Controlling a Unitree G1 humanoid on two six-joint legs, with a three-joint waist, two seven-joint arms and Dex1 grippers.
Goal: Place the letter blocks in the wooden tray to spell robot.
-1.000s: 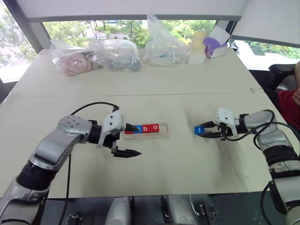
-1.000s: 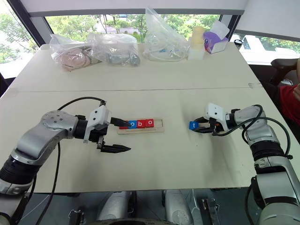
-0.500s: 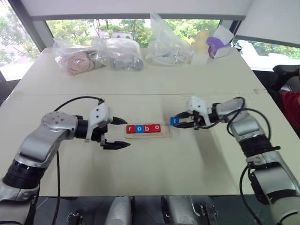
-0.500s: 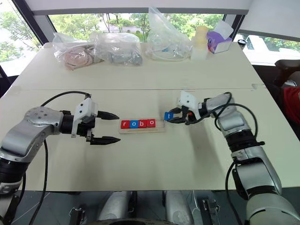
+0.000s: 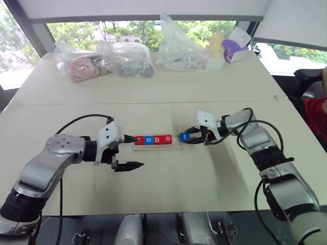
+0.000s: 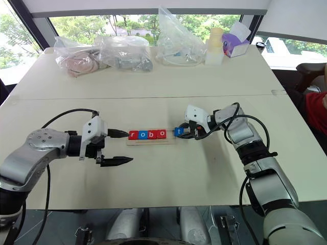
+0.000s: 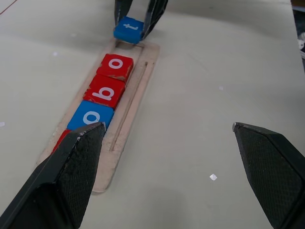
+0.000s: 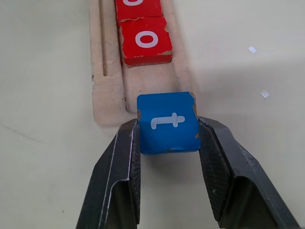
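The wooden tray lies mid-table. In its recess sit four letter blocks in a row: red r, blue o, red b and red o. My right gripper is shut on the blue t block and holds it over the tray's right end, beside the red o. I cannot tell whether the block touches the wood. Off the tray's left end my left gripper stands wide open and empty, with one fingertip close to the red r.
Several clear plastic bags line the table's far edge, with a purple box and a pale cup stack at the far right. A person in red sits at the right edge.
My right gripper has carried the blue t leftward from the table's right part to the tray's right end. The left gripper has drawn back slightly to the left, uncovering the red r.
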